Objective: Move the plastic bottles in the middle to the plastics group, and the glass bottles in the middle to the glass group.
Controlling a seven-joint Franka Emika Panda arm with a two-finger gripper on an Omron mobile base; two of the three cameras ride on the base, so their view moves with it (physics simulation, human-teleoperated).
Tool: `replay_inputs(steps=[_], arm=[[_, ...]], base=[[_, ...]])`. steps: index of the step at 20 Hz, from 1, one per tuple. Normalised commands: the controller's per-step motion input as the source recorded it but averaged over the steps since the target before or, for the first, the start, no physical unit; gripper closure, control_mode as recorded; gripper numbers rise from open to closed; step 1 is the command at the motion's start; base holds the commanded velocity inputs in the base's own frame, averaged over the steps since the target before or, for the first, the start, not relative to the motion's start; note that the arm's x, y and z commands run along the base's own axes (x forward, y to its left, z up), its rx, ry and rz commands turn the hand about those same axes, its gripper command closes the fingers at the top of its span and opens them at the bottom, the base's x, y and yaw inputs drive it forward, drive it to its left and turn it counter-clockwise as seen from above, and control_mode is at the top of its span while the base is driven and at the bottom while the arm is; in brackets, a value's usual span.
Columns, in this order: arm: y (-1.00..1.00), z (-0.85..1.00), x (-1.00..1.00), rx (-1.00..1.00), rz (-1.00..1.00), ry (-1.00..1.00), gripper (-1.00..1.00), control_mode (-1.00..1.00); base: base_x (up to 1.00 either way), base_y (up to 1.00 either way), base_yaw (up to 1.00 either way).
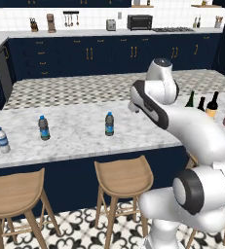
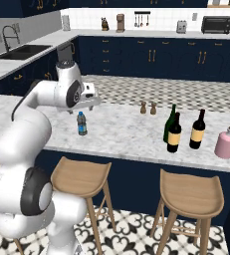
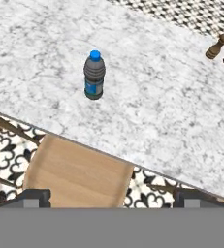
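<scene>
Nearest: gripper (image 3: 113,197) over a stool (image 3: 77,169) at the counter (image 3: 181,121) edge, jaws spread wide, holding nothing.

Just past the edge: blue bottle (image 3: 94,75), upright, alone on the marble, blue cap on. Translucent, but fill level too faint to read. Not yet with the plastics, so judged next in line for a grasp.

Off to the left along the same counter: tinted bottle (image 1: 44,128) and clear bottle (image 1: 3,140), both upright and capped, well apart from the blue bottle. Nothing added there so far.

Off to the right: dark bottle (image 2: 174,133) with orange label, green bottle (image 2: 170,122) touching or just behind it, hard to say which. Near them the labelled wine bottle (image 2: 198,129), then a pink flask (image 2: 226,143). All upright, all stoppered, contents hidden by dark glass or opaque pink. Short gap only to the wine bottle; cannot tell whether that counts as grouped.

Farthest: two small mills (image 2: 148,107) toward the back edge.

Judged overall: well along. Plastic move plainly still to do; cannot tell whether any glass move is left.
</scene>
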Motion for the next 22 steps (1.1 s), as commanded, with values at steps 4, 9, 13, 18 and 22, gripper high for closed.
replay_inputs(steps=[4, 9, 13, 18, 22], arm=[[1.0, 0.05, 0.0, 0.02, -0.01, 0.0, -1.0, -1.0], [0.27, 0.01, 0.38, -0.01, -0.03, 0.02, -1.0, -1.0], [0.0, -0.24, 0.67, 0.02, 0.0, 0.0, -1.0, -1.0], [0.05, -0.51, 0.54, 0.04, 0.0, -0.02, -1.0, -1.0], [0.12, -0.13, 0.2, 0.01, -0.02, -0.06, -1.0, -1.0]], base=[[0.0, 0.0, 0.0], [0.0, 0.0, 0.0], [0.0, 0.0, 0.0], [0.0, 0.0, 0.0], [0.0, 0.0, 0.0]])
